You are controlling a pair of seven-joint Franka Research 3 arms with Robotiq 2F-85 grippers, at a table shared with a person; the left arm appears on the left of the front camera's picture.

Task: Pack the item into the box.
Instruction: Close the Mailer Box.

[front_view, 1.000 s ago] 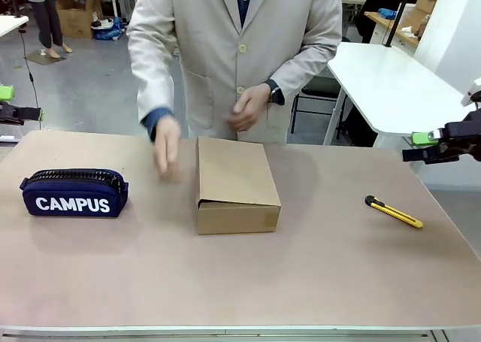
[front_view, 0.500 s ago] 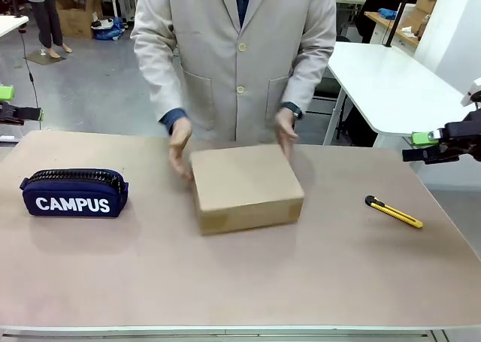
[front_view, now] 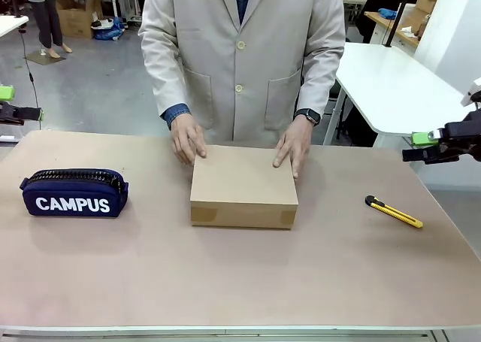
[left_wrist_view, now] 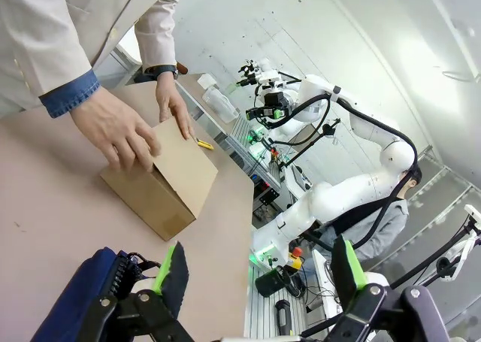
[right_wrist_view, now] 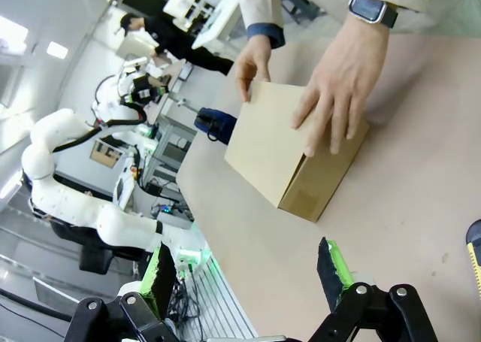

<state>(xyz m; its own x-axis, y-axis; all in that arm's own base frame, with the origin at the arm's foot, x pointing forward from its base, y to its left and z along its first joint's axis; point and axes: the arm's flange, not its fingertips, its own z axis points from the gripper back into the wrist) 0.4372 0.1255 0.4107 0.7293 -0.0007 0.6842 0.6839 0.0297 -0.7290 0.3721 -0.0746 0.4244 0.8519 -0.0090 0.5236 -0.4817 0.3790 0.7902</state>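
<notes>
At the far left edge the left pincer (front_view: pixel 7 105) hangs off the counter (front_view: pixel 240 282) with its jaws spread wide and nothing between them, seemingly parked clear while the person works. Just inside it lies a navy pencil case (front_view: pixel 74 192), its white lettering reading "CAMPUS". In the middle sits the box (front_view: pixel 243 186), lid down, with the person's hands resting on its far corners, one hand (front_view: pixel 187 137) at the left, the other hand (front_view: pixel 293 143) at the right, probably squaring it up or pressing the flap shut. The stapler isn't visible to me; it may be inside. Further right a yellow utility knife (front_view: pixel 394 212) lies alone, and the right pincer (front_view: pixel 421 146) hovers beyond the edge, equally wide and empty.
</notes>
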